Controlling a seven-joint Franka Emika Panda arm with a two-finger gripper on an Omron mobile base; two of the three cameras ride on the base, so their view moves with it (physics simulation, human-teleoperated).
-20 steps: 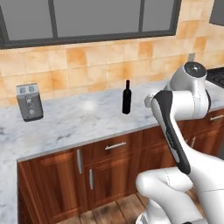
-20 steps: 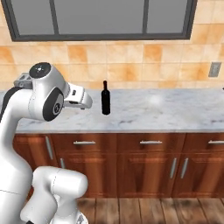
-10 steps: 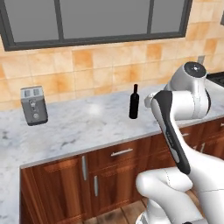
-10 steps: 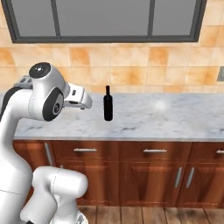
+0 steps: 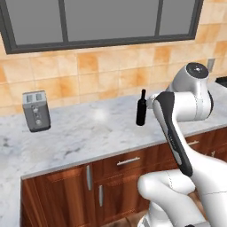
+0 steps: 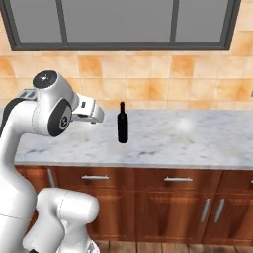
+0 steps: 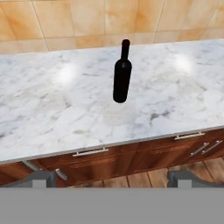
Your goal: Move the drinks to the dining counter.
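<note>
A marble table runs over reddish-brown wood cabinets with metal handles. Behind it rise tan wall tiles and a dark-framed window. A grey toaster stands at the left.

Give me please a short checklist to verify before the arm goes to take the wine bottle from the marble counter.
1. Wine bottle stands upright on the marble counter: ok.
2. Gripper open and holding nothing: ok; its two tips sit far apart in the hand view.
3. Bottle roughly centred ahead of the gripper: ok in the hand view.
4. Space around the bottle free: ok; the toaster stands far to the side.
5. Gripper near enough to close on the bottle: not ok; it is apart from it, short of the counter edge.
6. Dining counter ready to receive the bottle: cannot tell.
</note>
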